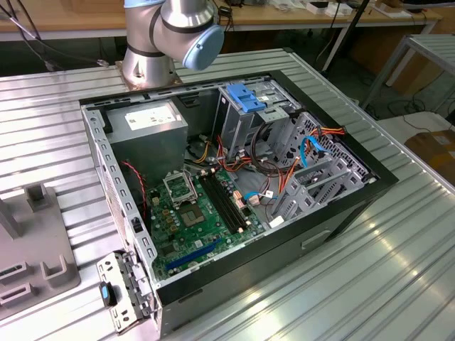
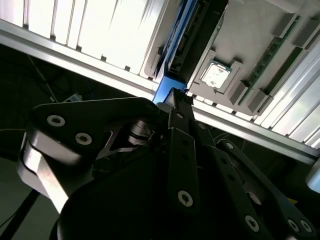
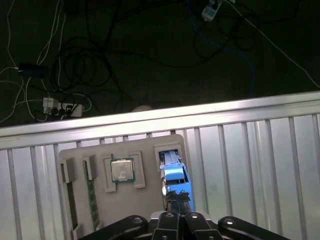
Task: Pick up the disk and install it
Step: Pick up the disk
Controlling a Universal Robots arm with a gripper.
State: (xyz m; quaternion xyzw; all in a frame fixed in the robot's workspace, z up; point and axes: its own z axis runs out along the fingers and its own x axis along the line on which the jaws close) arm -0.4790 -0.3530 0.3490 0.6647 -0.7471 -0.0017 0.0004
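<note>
First wrist view, fingers [image 3: 172, 205] pinching the disk [image 3: 176, 175], grey tray [image 3: 146, 149], ribbed table [image 3: 250, 165], cable-strewn floor [image 3: 150, 55].

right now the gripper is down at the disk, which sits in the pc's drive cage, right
Not quite. The gripper is down at the disk, but the disk sits in a slot of the grey parts tray, beside the CPU, not in the drive cage. The first wrist view shows it.
</note>
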